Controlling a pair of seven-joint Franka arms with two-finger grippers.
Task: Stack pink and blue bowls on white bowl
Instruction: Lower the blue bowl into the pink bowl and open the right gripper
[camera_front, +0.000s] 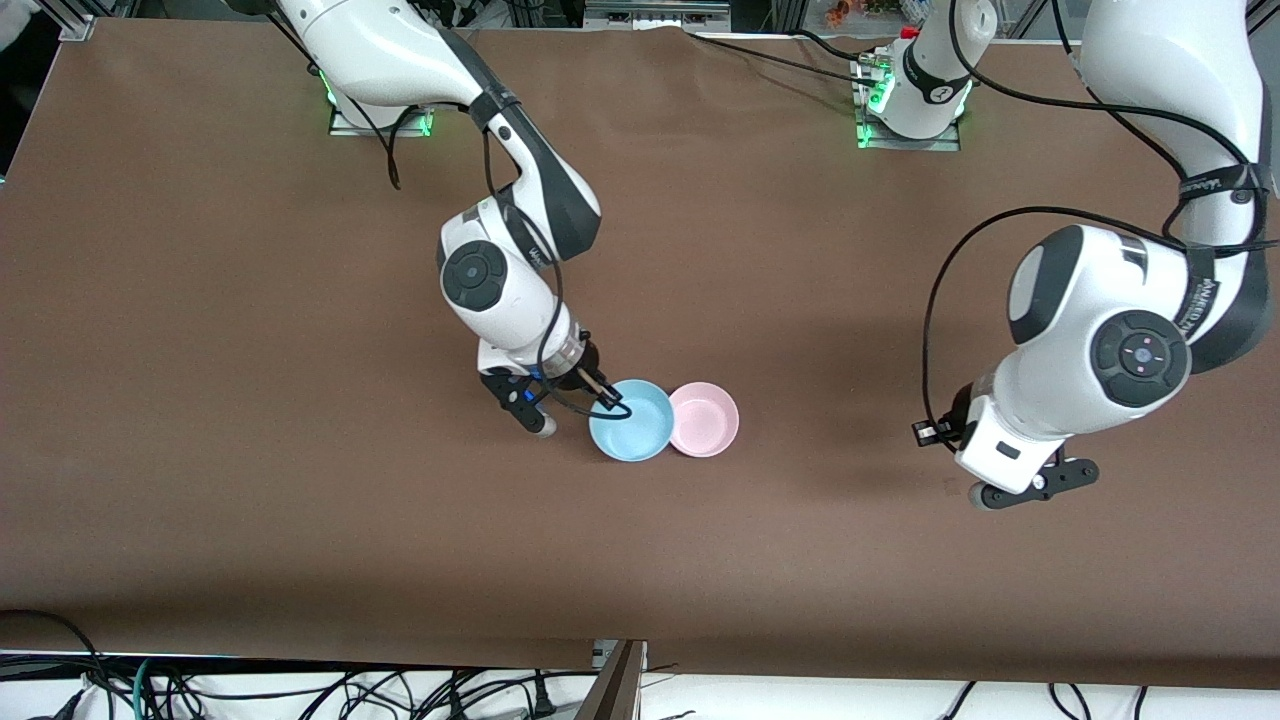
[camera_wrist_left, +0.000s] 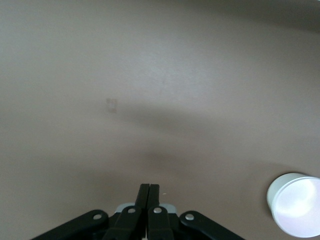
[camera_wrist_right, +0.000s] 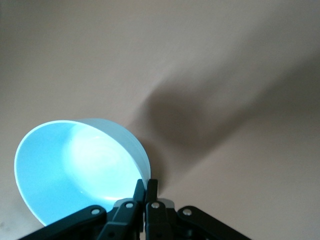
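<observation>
The light blue bowl (camera_front: 635, 425) is beside the pink bowl (camera_front: 705, 420), toward the right arm's end of the table, and their rims meet in the front view. My right gripper (camera_front: 607, 400) is shut on the blue bowl's rim. In the right wrist view (camera_wrist_right: 146, 183) its jaws pinch the rim, one inside and one outside, and the blue bowl (camera_wrist_right: 70, 170) is tilted. My left gripper (camera_front: 1035, 485) is shut and empty over bare table at the left arm's end (camera_wrist_left: 149, 186). In the left wrist view a pale bowl (camera_wrist_left: 296, 204) with a white wall shows. No separate white bowl shows in the front view.
The brown table (camera_front: 300, 500) carries only the pink bowl. Cables lie along the table's edge nearest the front camera (camera_front: 300, 690) and near the arm bases (camera_front: 780, 55). The left arm is moving.
</observation>
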